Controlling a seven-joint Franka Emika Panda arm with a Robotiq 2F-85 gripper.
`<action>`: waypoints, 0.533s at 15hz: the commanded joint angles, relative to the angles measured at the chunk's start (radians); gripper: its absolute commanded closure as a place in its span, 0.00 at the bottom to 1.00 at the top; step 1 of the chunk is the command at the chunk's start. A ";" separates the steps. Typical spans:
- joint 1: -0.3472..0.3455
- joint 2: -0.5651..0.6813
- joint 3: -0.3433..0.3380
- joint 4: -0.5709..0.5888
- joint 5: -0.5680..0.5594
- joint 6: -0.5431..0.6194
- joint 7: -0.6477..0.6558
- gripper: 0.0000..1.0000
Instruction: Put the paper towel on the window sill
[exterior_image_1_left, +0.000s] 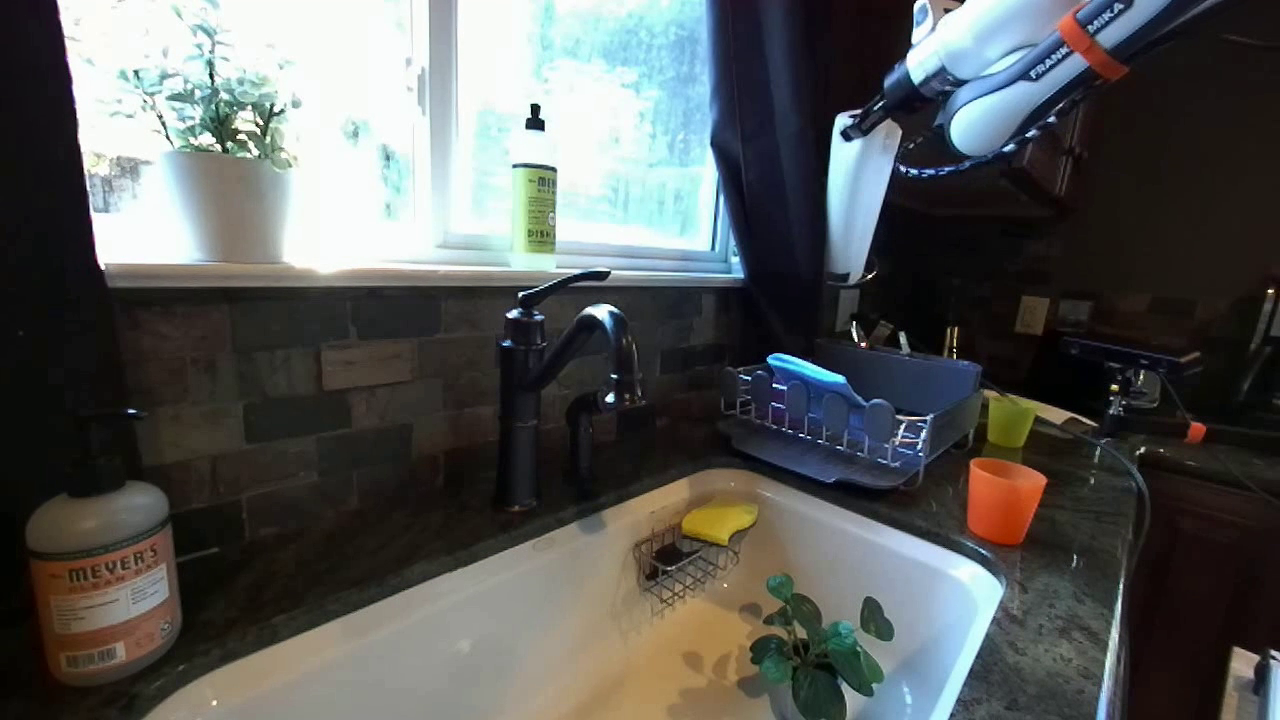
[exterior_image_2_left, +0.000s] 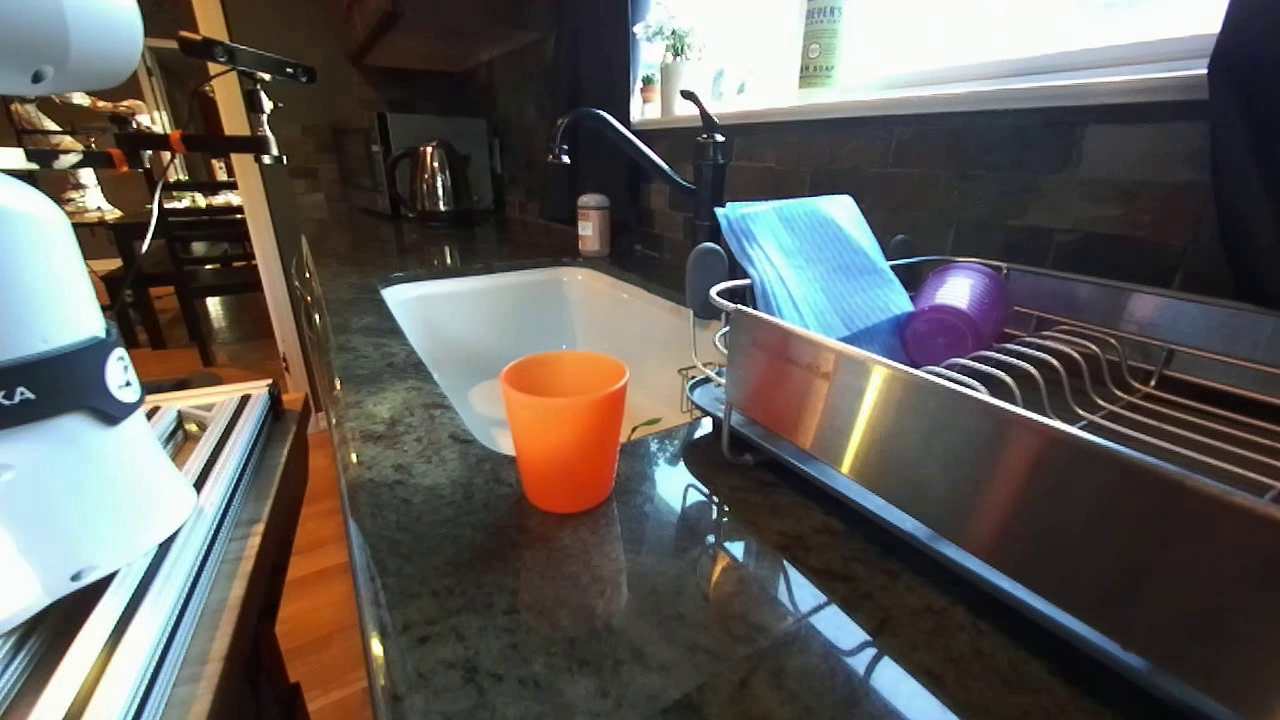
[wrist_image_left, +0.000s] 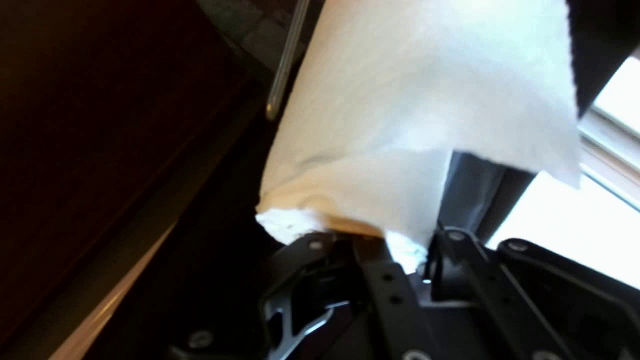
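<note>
The paper towel (exterior_image_1_left: 862, 205), a white roll, hangs nearly upright in the air before the dark curtain, above the dish rack. My gripper (exterior_image_1_left: 866, 120) is shut on its upper end. In the wrist view the roll (wrist_image_left: 400, 100) runs away from the gripper (wrist_image_left: 403, 250), one finger seemingly at the core and the other along the outer side; the fingertips are partly hidden. A loose sheet flaps at the right. The pale window sill (exterior_image_1_left: 430, 276) lies left of the roll, with a gap between. Its ledge (exterior_image_2_left: 1000, 106) also shows in an exterior view without the roll.
A green bottle (exterior_image_1_left: 535, 205) and a white plant pot (exterior_image_1_left: 228, 210) stand on the sill. Below are the faucet (exterior_image_1_left: 520, 400), dish rack (exterior_image_1_left: 950, 410), sink (exterior_image_1_left: 420, 620) and orange cup (exterior_image_1_left: 1005, 500). A dark curtain (exterior_image_1_left: 775, 150) hangs at the sill's end. A thin rod (wrist_image_left: 286, 65) shows beside the roll.
</note>
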 joint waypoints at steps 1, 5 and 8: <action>0.140 -0.016 -0.039 -0.066 0.080 0.043 0.048 0.95; 0.351 -0.030 -0.112 -0.104 0.259 0.019 0.040 0.95; 0.516 -0.054 -0.209 -0.113 0.309 -0.001 0.075 0.95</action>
